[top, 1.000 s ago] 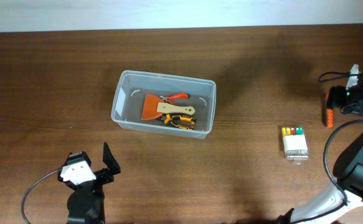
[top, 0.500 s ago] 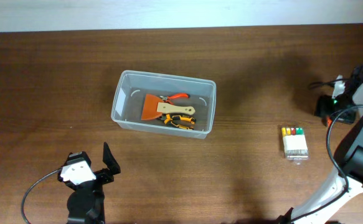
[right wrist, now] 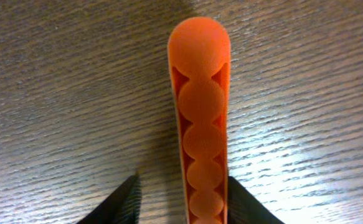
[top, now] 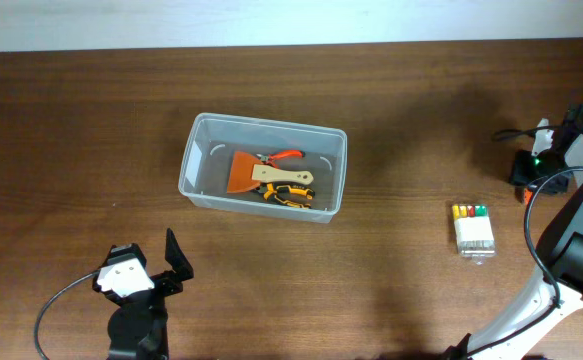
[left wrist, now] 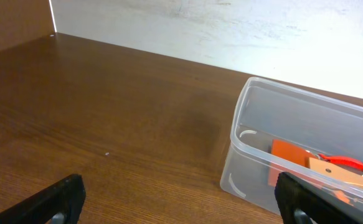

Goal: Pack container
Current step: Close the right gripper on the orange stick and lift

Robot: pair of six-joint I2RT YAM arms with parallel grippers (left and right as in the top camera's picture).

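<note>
Left gripper: fingers spread wide, nothing between them.
Container: ahead of the left gripper and off to its right, well apart, on the table.
Inside it: orange scraper, red-handled pliers.
White box: near the right gripper, not touching.
Right gripper: fingers apart, straddling an orange handle.

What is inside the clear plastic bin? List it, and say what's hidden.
The container holds an orange-bladed scraper with a wooden handle, red-handled pliers beside it, and a yellow-and-black tool. The scraper's handle lies beside that tool and doesn't hide it.
</note>
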